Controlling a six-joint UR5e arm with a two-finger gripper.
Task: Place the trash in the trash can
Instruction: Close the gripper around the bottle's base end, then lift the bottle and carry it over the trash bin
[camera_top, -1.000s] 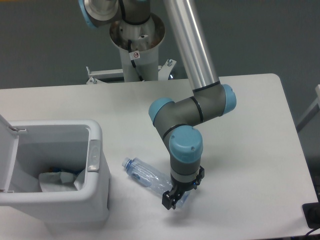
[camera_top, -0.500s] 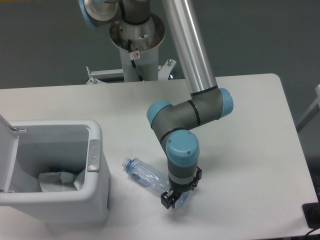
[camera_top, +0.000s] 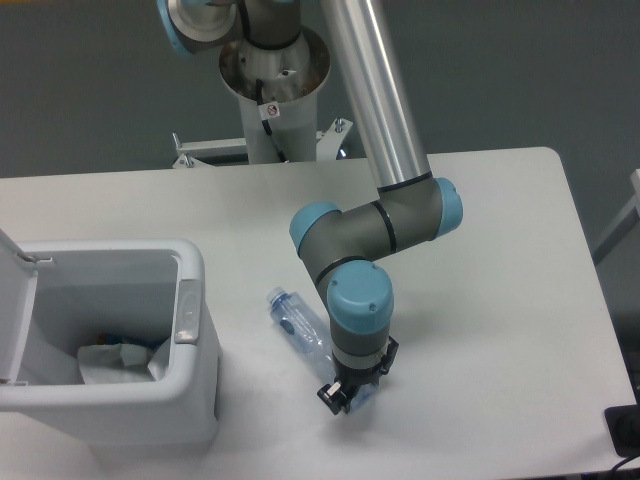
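Note:
A crushed clear bluish plastic bottle (camera_top: 300, 324) with a pale blue cap lies slanted on the white table, cap end up-left toward the bin. My gripper (camera_top: 343, 397) is shut on the bottle's lower right end, low over the table. The wrist hides part of the bottle. The white trash can (camera_top: 188, 345) stands at the left with its lid swung open. Inside it rests a crumpled white paper wad (camera_top: 110, 361).
The arm's grey base column (camera_top: 272, 90) rises at the back middle, and the silver arm tube (camera_top: 375, 90) slopes down over the table. A dark object (camera_top: 627, 432) sits at the table's lower right corner.
The gripper shifted slightly left and down. The bottle swung with it: its cap end moved right and away from the bin, now lying steeper.

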